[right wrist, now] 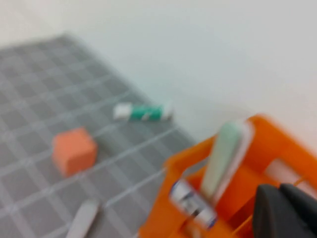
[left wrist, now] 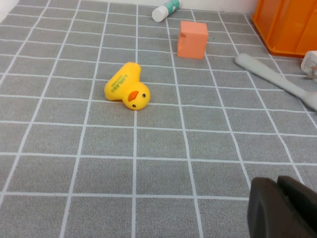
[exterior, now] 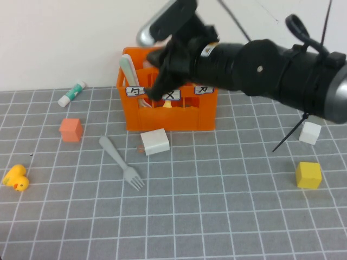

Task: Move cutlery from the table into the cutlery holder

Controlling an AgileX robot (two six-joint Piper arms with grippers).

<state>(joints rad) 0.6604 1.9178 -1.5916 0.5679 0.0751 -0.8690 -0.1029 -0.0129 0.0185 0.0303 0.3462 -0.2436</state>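
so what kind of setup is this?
Likely a lab test bench: gridded grey table, toy props such as the duck and yellow cube, and an orange holder under the right claw.

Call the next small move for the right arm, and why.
Probably lift the right gripper clear of the orange cutlery holder and swing it toward the grey fork, which lies on the table in front. Its grip state is unclear. The left gripper sits low near the rubber duck.
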